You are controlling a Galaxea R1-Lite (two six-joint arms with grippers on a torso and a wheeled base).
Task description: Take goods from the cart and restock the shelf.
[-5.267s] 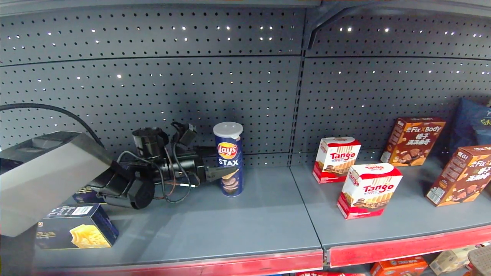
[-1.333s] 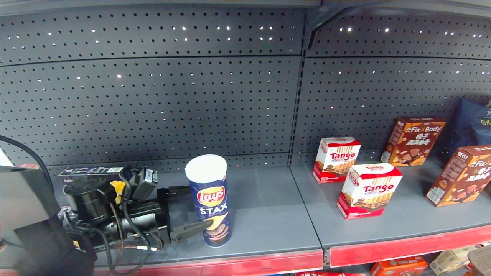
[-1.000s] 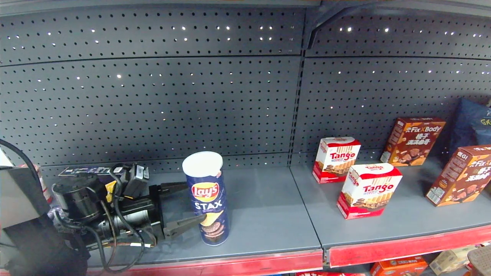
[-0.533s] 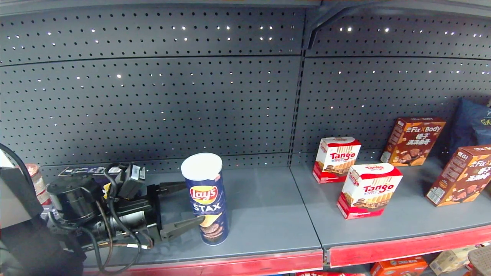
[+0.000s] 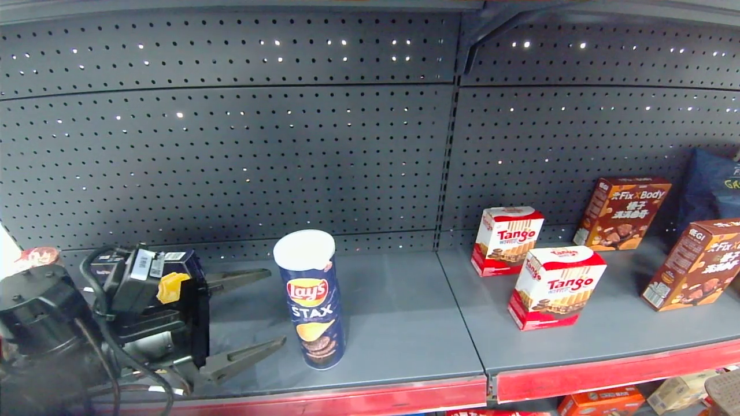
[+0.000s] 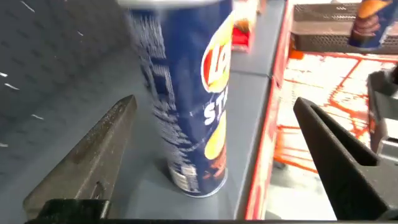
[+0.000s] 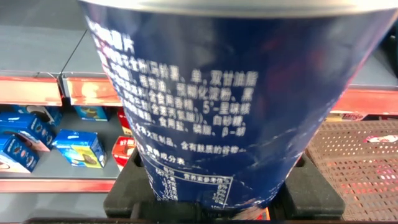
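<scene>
Behind the left end effector (image 5: 276, 307) hides a box (image 5: 186, 266).

Left end effector (image 5: 277, 306) low at the left, level, pointing rightward, its two fingers (image 5: 237, 279) spread wide apart.

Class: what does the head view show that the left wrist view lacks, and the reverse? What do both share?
Head view only: two brown boxes and a dark blue bag. Left wrist view only: a dark mesh basket beyond the shelf's red edge, another can by it. Both: the chip can upright on the shelf, clear of the open left gripper.
</scene>
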